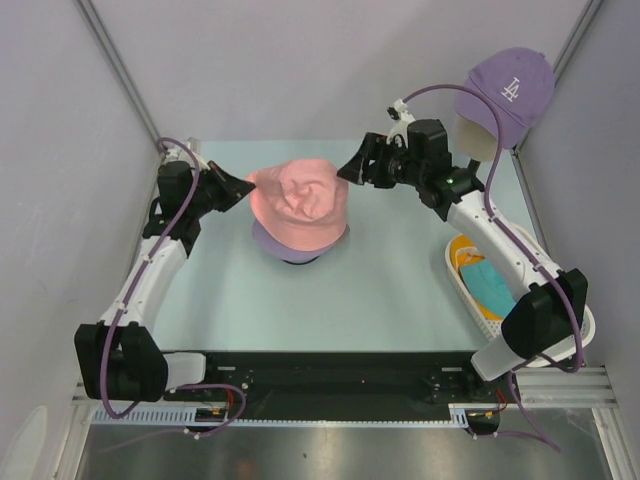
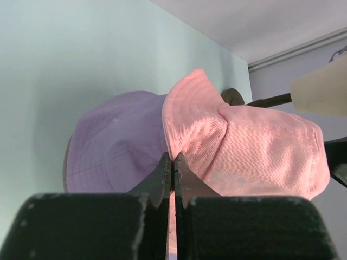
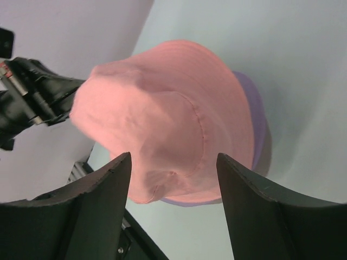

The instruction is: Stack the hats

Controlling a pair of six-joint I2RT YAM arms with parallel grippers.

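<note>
A pink hat (image 1: 300,198) sits crumpled on top of a lavender hat (image 1: 268,239) at the middle of the table. My left gripper (image 1: 248,187) is shut on the pink hat's left brim; the left wrist view shows its jaws (image 2: 173,158) pinching pink fabric (image 2: 255,146) beside the lavender hat (image 2: 114,141). My right gripper (image 1: 350,172) is open and empty, just right of the pink hat; in the right wrist view (image 3: 173,157) the pink hat (image 3: 162,108) lies beyond it, over the lavender hat (image 3: 255,108). An orange hat (image 1: 462,250) and a teal hat (image 1: 490,285) lie in a basket.
A white basket (image 1: 455,275) stands at the table's right edge under the right arm. A purple LA cap (image 1: 510,85) sits on a beige mannequin head (image 1: 480,135) at the back right. A dark round base (image 1: 300,260) shows under the stacked hats. Walls close in on both sides.
</note>
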